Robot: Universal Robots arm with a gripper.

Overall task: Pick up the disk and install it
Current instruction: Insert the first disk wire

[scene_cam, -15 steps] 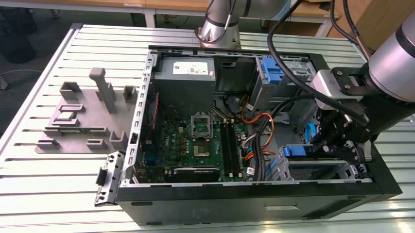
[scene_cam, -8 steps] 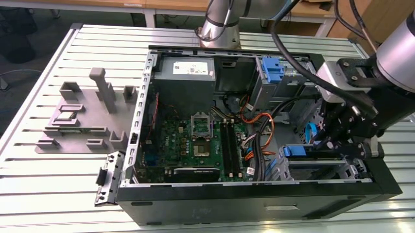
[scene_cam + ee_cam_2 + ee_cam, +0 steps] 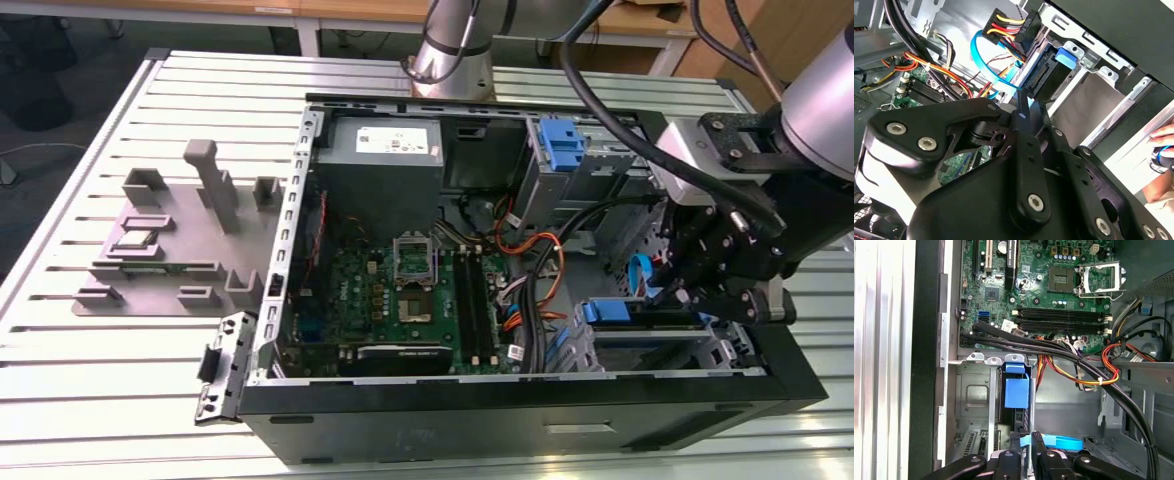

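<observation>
A: Gripper point(image 3: 703, 290) is hanging inside the open computer case point(image 3: 534, 415), at the exterior view's right, over the near drive bay point(image 3: 979, 405). In the first wrist view its fingertips are sitting close together round a thin dark edge; whether they are gripping it, I cannot tell.

B: And the disk point(image 3: 1016, 390)?

A: It is standing edge-up in that bay's slot, blue carrier tab showing, right under the fingertips. It looks partly seated, judging by the tab.

B: Risks?

A: The black cable bundle point(image 3: 1054, 347) and orange wires point(image 3: 1089, 377) are crossing just beside the bay; a sideways drift could snag them. The blue flat cable point(image 3: 986, 62) and the power plug point(image 3: 1014, 30) are crowding the disk's connector end too. A tilted push could jam the carrier on the bay rails.

B: Room?

A: Tight. Case wall on the near side, bay metal either side; open space only straight up. A person's hand point(image 3: 1164, 145) is showing beyond the case edge.
</observation>
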